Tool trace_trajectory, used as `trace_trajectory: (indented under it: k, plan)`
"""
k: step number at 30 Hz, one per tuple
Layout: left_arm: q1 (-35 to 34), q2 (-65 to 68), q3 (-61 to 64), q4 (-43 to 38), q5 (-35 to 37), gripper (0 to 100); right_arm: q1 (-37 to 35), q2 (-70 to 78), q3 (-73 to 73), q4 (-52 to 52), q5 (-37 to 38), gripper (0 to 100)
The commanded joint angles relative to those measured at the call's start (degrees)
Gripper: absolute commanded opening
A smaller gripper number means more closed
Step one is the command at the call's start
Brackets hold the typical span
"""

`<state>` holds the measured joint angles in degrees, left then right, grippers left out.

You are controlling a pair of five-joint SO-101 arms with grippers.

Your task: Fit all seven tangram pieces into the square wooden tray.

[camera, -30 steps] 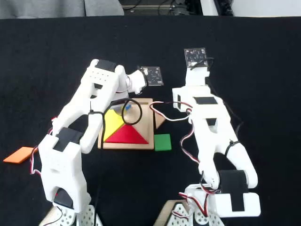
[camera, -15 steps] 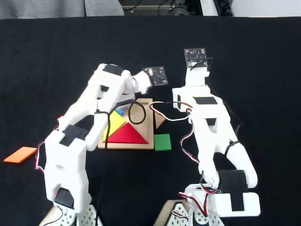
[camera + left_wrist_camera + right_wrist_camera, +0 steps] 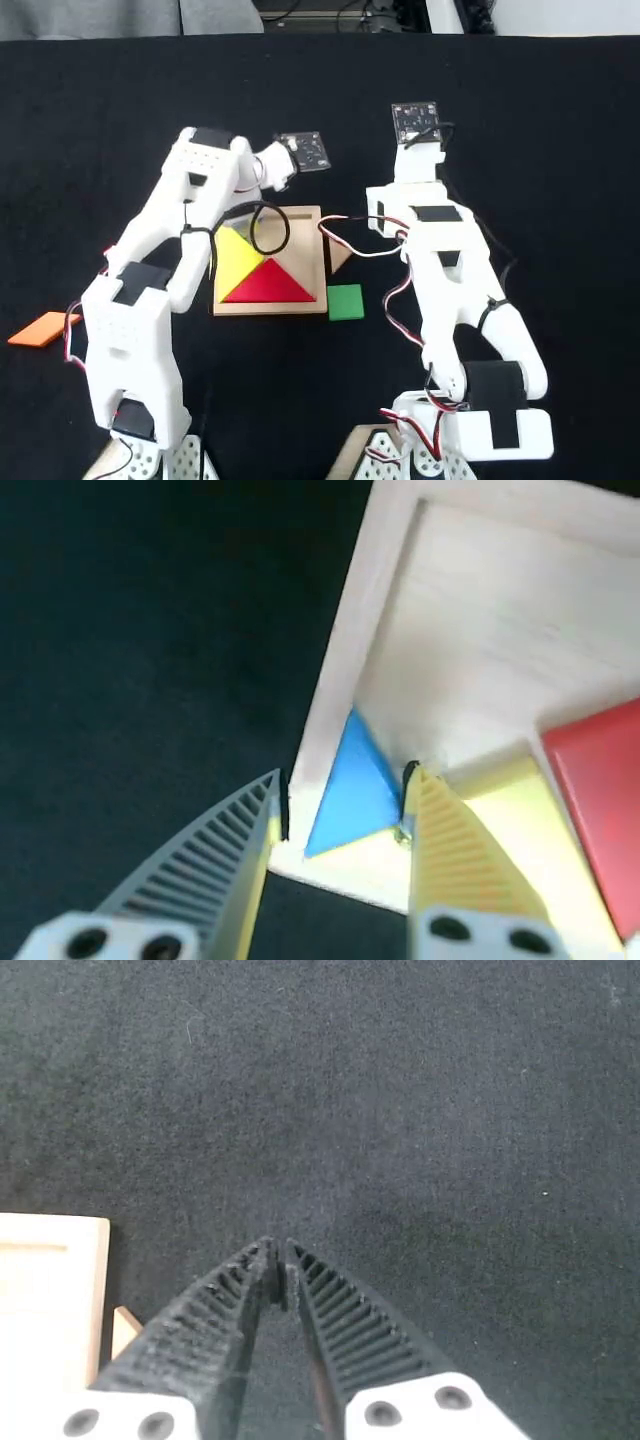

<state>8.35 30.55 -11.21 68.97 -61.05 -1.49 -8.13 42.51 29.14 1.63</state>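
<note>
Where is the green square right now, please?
In the high view, the green square lies on the black cloth just outside the near right corner of the wooden tray.

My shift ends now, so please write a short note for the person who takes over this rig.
Left gripper: open, astride the blue triangle in a tray corner.
Right gripper: shut, empty, above the table beside the tray.
Done: yellow triangle, red triangle and blue triangle in the tray.
To do: green square and tan piece beside the tray, orange piece farther off.
</note>
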Motion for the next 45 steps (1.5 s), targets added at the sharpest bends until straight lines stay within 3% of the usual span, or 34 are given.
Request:
trace_trajectory:
  k: [1, 4, 7, 12, 20, 31, 40, 45]
  plan:
    - [2.1, -4.9, -7.1, 3.6, -0.2, 20, 0.4, -2.5, -1.0, -1.1, -0.2, 1.1]
    - [2.5, -5.7, -10.9, 7.9, 0.9, 20, 0.4, -2.7, -1.0, -1.1, -0.2, 1.1]
    - [3.8, -6.0, -13.1, 12.0, 7.1, 20, 0.4, -2.8, -0.9, -1.1, -0.2, 1.1]
    - [7.2, -4.9, -5.1, 8.5, 15.7, 20, 0.4, -2.8, -0.7, -1.1, -0.2, 1.1]
    - [9.4, -6.0, 5.2, 1.9, 15.7, 17, 0.4, -2.7, -0.7, -1.1, -0.2, 1.1]
    - [9.1, -6.4, 8.1, 4.1, 11.2, 17, 0.4, -2.5, -0.9, -1.1, -0.2, 1.1]
    - [8.7, -20.7, 2.2, 4.1, 13.4, 17, 0.4, -2.8, -0.8, -1.1, -0.2, 1.1]
    - [2.3, -33.5, -0.6, 9.4, 19.3, 17, 0.4, -2.9, -0.7, -0.7, -0.2, 1.1]
